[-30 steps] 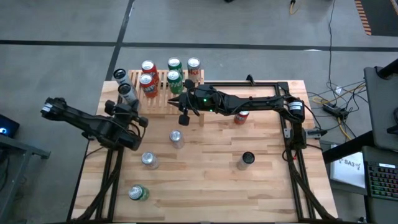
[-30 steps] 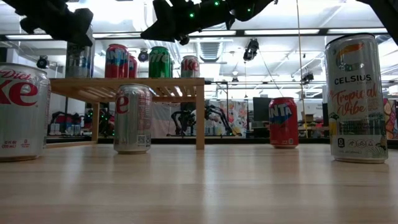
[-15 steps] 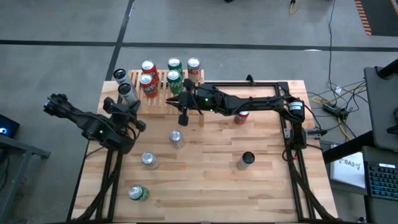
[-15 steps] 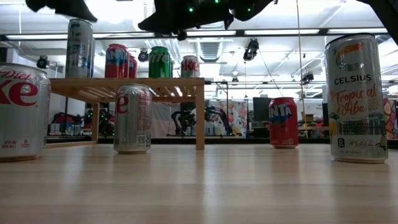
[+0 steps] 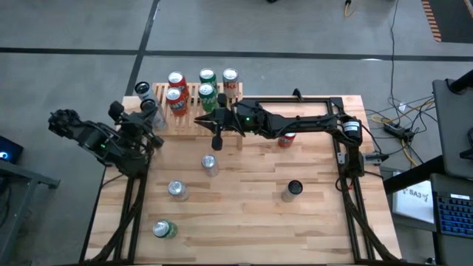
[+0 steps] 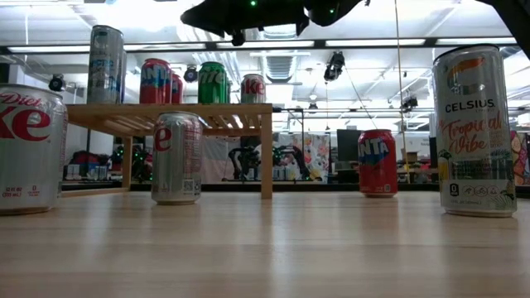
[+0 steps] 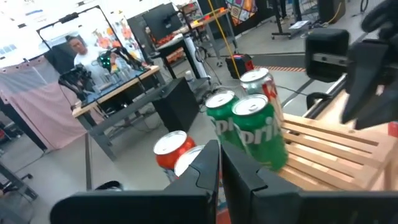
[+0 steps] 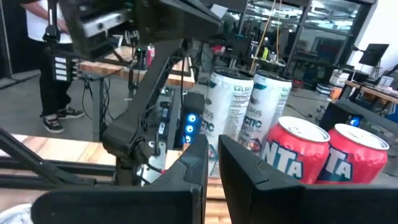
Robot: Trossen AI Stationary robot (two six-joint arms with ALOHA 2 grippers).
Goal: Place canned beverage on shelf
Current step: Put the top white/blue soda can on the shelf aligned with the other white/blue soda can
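Observation:
The shelf point(image 5: 194, 118), a low light-wood slatted rack at the table's far left, carries two tall silver cans point(image 5: 151, 108), two red cans point(image 5: 176, 96), two green cans point(image 5: 208, 93) and a red-and-silver can point(image 5: 230, 77), all upright. My left gripper point(image 5: 151, 127) hangs shut and empty above the shelf's left end; its fingers point(image 7: 219, 165) point toward the green cans point(image 7: 261, 130). My right gripper point(image 5: 207, 120) hovers shut and empty over the shelf's right part, facing the tall cans point(image 8: 233, 106) and red cans point(image 8: 298, 152).
Loose upright cans stand on the table: two silver ones point(image 5: 211, 164) point(image 5: 177, 190), a green one point(image 5: 164, 229) near the front left, a tall dark-topped one point(image 5: 293, 190), and a red one point(image 5: 287, 138) under my right arm. A person stands beyond the table point(image 8: 46, 74).
My left gripper has risen, rolled, and drawn back toward the table's left edge, away from the tall silver can on the shelf, leaving the low view. It has stayed shut. My right gripper has tipped up a little. The cans have not moved.

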